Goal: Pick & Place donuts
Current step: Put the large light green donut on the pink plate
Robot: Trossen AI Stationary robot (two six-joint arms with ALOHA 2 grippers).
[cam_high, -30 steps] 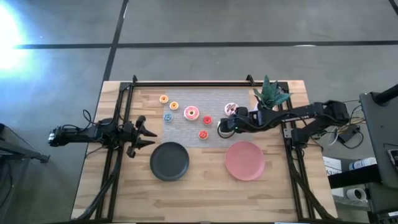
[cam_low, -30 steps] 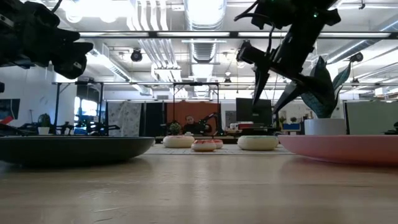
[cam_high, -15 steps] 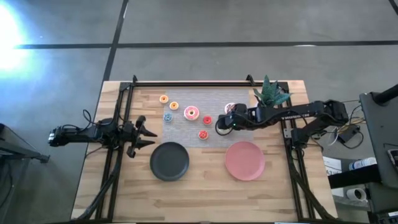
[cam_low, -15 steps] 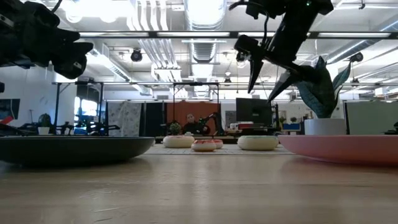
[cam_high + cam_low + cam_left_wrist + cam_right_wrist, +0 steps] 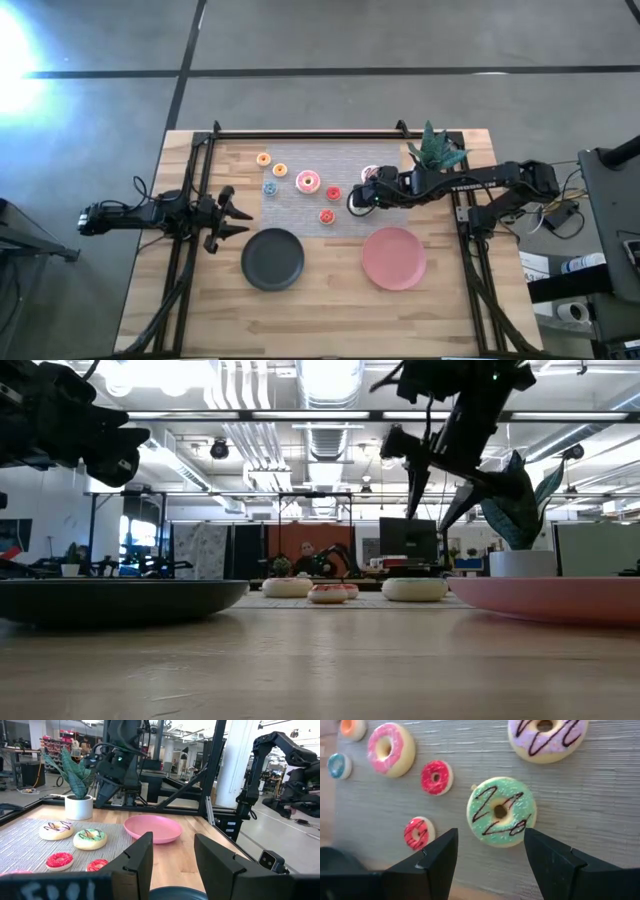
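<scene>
The right gripper (image 5: 490,852) hangs with fingers spread — the green donut (image 5: 500,812) sits below them, untouched; the left gripper (image 5: 172,857) waits apart, fingers parted, holding nothing.

Open workshop room — grey concrete floor (image 5: 320,40), exposed ceiling ducts (image 5: 240,435) and bright ceiling lights (image 5: 330,375) overhead.

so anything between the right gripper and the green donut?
Nothing visible. The right gripper hangs open right over the green donut, with only bare mat beneath. The nearest neighbours, a red donut and a lavender-frosted donut, sit clear of the jaws.
</scene>
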